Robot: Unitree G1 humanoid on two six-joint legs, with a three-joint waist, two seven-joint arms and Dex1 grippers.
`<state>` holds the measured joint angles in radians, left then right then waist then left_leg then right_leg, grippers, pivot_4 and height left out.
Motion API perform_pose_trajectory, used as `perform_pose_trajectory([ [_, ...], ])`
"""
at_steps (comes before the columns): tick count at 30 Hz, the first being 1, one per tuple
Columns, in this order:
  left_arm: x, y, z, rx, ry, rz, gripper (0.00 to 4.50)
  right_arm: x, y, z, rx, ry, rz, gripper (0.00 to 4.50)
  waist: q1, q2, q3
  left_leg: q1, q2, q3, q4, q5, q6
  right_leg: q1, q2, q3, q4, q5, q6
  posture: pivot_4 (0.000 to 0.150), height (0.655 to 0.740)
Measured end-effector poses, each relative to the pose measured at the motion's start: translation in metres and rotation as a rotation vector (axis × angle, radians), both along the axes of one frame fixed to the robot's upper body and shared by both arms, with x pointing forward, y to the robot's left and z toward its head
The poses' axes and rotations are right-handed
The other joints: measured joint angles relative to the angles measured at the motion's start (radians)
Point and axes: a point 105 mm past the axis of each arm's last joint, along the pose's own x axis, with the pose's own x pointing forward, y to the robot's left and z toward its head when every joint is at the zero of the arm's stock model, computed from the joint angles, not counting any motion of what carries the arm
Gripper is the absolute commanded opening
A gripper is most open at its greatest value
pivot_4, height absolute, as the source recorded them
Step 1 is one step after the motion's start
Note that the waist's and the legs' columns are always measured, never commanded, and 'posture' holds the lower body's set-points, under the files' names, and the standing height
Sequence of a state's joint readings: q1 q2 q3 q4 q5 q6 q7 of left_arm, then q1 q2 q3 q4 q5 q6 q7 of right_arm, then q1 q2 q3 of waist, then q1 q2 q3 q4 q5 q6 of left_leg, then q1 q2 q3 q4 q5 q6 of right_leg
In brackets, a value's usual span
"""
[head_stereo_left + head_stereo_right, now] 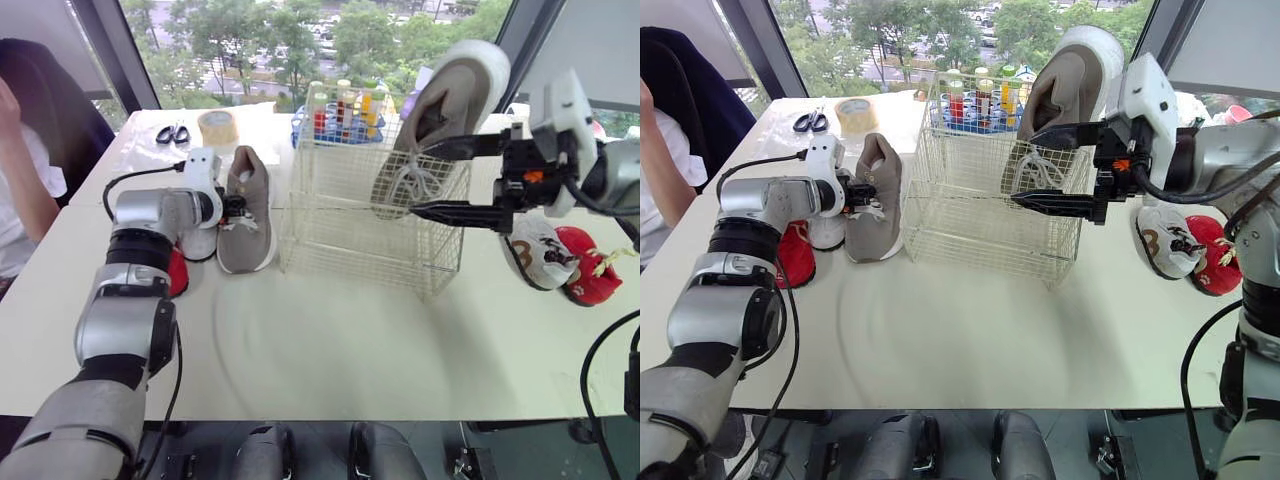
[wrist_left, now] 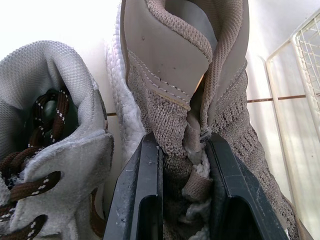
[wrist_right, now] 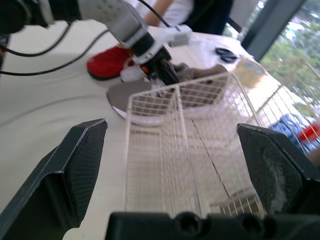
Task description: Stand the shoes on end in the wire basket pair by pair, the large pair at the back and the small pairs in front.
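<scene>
Since one large taupe shoe (image 1: 440, 115) stands toe-down, heel high, at the right end of the wire basket (image 1: 340, 235), the large pair looks half placed; which compartment holds it I cannot tell. The right pincer (image 1: 418, 180) hangs beside that shoe, its fingers spread wide with nothing between them. The left pincer (image 1: 236, 207) is clenched on the tongue and laces of the second taupe shoe (image 1: 246, 215), which lies on its sole on the worktop (image 1: 350, 340), just left of the basket.

The next move, as I judge it, calls for lifting this shoe, tipping it on end and lowering it beside its mate; the grip is on soft knit, so the shoe may sag or swing.

Both large shoes are ribbed knit with white cord laces and pale foam soles; the basket is thin white wire in a square grid, with an inner divider. The small pairs wait outside: a grey shoe with brown laces (image 2: 55, 130) and a red shoe (image 1: 178, 272) at the left, a white printed shoe (image 1: 535, 252) and another red one (image 1: 590, 265) at the right.
</scene>
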<state>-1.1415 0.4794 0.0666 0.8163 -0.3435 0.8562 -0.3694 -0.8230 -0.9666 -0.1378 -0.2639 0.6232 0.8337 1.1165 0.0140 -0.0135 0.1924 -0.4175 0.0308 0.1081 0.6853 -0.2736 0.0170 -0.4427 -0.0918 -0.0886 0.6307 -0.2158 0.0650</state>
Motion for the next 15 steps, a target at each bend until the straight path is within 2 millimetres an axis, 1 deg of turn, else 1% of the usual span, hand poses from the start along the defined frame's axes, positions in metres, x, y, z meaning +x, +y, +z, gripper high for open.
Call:
perform_pose_trajectory([
  [2,0.001,0.001,0.006,-0.011,-0.022,0.009,0.45,0.001,-0.003,-0.002,0.016,0.003,-0.027,4.50,-0.001,-0.001,0.001,-0.002,0.000,0.000,0.000,0.000,0.000,-0.001,0.000,0.000,0.000,0.000,0.000,0.150,0.7400],
  [3,0.001,0.001,0.013,-0.030,-0.050,0.013,0.45,0.000,-0.005,-0.004,0.022,0.005,-0.038,4.50,-0.001,-0.002,0.001,-0.003,0.000,-0.001,0.000,0.000,0.000,-0.002,0.000,-0.001,0.000,0.000,0.000,0.150,0.7400],
  [4,0.001,0.001,0.027,-0.058,-0.097,0.019,0.45,0.000,-0.005,-0.005,0.028,0.007,-0.048,4.50,-0.002,-0.003,0.002,-0.005,0.001,-0.001,0.000,0.000,-0.001,-0.004,0.000,-0.001,0.000,0.000,0.000,0.150,0.7400],
  [5,0.001,0.001,0.045,-0.085,-0.158,0.021,0.45,0.000,-0.006,-0.008,0.031,0.014,-0.054,4.50,-0.001,-0.005,0.003,-0.006,0.001,-0.002,0.000,0.000,-0.001,-0.005,0.000,-0.001,0.000,0.000,0.000,0.150,0.7400],
  [8,-0.005,-0.003,0.111,-0.139,-0.377,0.019,0.45,0.001,-0.005,-0.009,0.039,0.012,-0.069,4.50,-0.001,-0.005,0.003,-0.008,0.000,-0.001,0.001,0.001,-0.001,-0.006,0.000,-0.002,0.000,0.001,0.001,0.150,0.7400],
  [10,-0.016,-0.005,0.158,-0.178,-0.531,0.009,0.45,0.001,-0.005,-0.008,0.046,0.006,-0.077,4.50,-0.001,-0.005,0.003,-0.008,0.000,-0.001,0.001,0.001,-0.001,-0.006,0.000,-0.002,0.000,0.001,0.001,0.150,0.7400],
  [12,-0.030,-0.008,0.199,-0.220,-0.695,-0.008,0.45,0.001,-0.004,-0.007,0.051,0.003,-0.078,4.50,-0.001,-0.005,0.003,-0.008,0.000,-0.001,0.001,0.001,-0.001,-0.006,0.000,-0.002,-0.001,0.001,0.001,0.150,0.7400],
  [15,-0.049,-0.018,0.242,-0.268,-0.923,-0.055,0.45,0.002,-0.004,-0.006,0.055,-0.012,-0.083,4.50,0.001,-0.005,0.003,-0.008,0.000,-0.001,0.001,0.001,-0.001,-0.006,0.000,-0.002,-0.001,0.001,0.001,0.150,0.7400],
])
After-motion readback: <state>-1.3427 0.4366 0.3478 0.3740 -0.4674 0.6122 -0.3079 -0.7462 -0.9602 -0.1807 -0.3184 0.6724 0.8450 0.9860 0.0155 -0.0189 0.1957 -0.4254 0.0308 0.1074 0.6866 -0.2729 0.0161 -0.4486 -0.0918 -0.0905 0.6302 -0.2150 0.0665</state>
